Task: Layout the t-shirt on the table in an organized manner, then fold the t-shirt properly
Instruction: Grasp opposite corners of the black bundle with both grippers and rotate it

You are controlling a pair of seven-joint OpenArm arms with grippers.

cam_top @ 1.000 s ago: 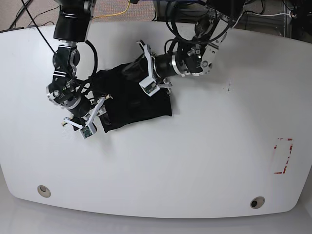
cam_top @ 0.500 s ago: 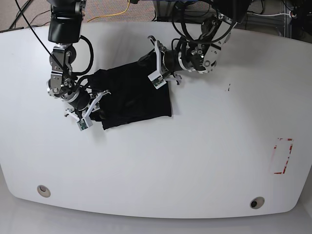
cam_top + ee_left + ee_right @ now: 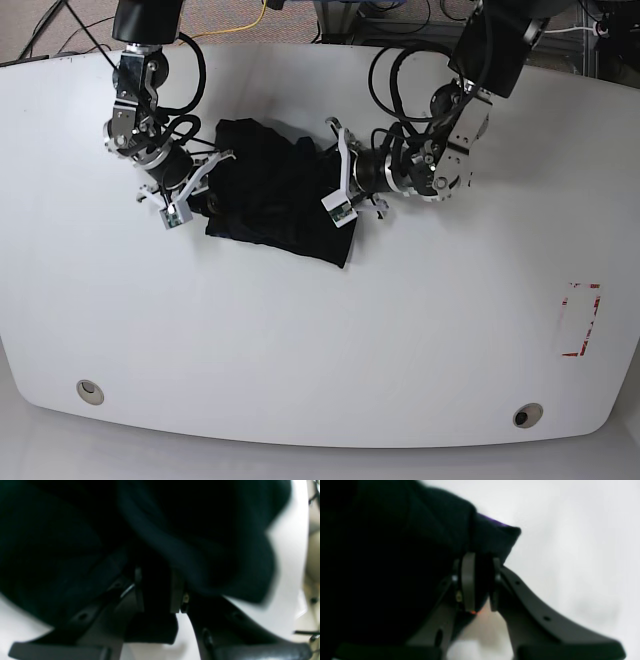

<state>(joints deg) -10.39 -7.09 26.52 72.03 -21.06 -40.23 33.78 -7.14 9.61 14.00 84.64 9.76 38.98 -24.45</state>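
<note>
Soft, light t-shirt (image 3: pixel 270 195) bunched on the counter (image 3: pixel 420 330).
Left pincer (image 3: pixel 156 590) and right pincer (image 3: pixel 476 580) each pinch cloth at opposite edges; best held by hems.

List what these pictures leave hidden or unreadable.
- The t-shirt: bunched in the base view, so its chest print is folded out of sight.
- Left gripper: the left wrist view is dark and blurred; cloth fills it.
- Right gripper: the right wrist view is blurred; which t-shirt part it pinches is unclear.

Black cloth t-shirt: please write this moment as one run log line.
black cloth t-shirt: bunched on glossy white table | left gripper: shut on t-shirt | right gripper: shut on t-shirt
</note>
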